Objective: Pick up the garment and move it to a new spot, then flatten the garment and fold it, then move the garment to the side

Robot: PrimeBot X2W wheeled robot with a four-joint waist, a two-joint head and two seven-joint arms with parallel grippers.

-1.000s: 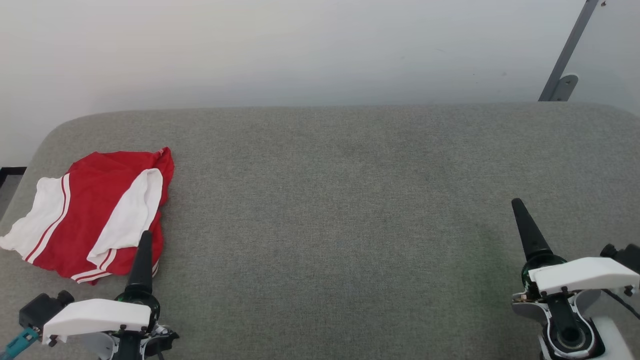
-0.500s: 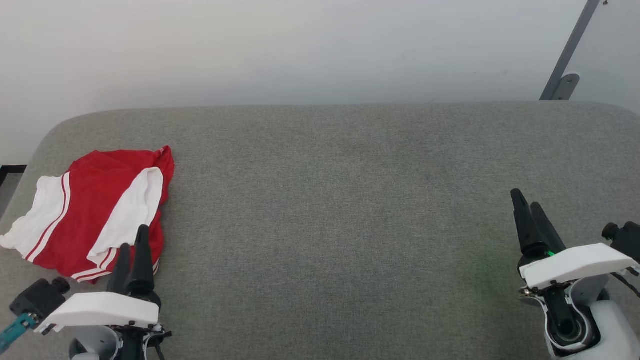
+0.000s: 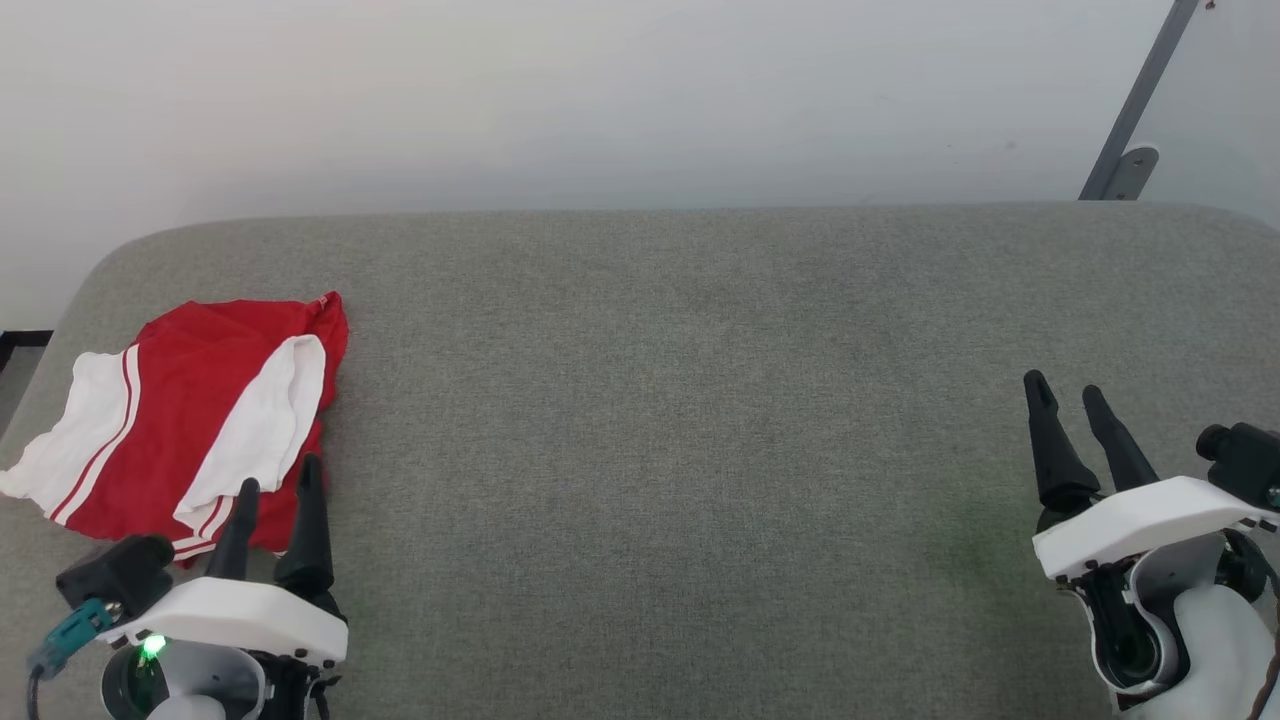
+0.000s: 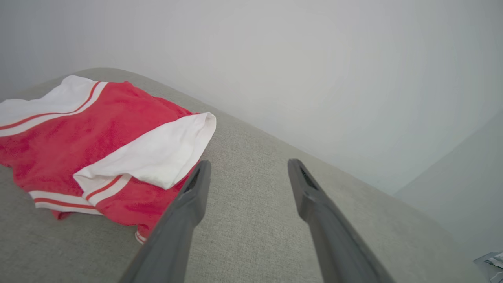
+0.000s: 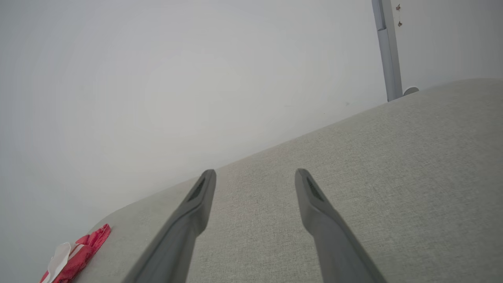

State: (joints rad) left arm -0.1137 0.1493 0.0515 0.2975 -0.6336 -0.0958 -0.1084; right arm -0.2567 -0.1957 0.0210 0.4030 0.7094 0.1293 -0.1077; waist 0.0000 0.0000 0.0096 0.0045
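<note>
Item: red-and-white shirt (image 3: pixel 190 420), crumpled, lying just ahead and left of the released, empty left hand (image 3: pixel 280 472); right hand (image 3: pixel 1062 385), likewise released, well apart.

The garment (image 3: pixel 185 400) is red with white sleeves and striped trim. It lies crumpled, one sleeve folded over the red part.

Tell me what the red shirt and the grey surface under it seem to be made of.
The garment looks like soft, matte, slightly fuzzy knit fabric: it slumps in loose folds, a white sleeve flopped over the red. The grey surface looks like matte woven upholstery cloth, likely over padding: fine flecked weave, rounded corners.
</note>
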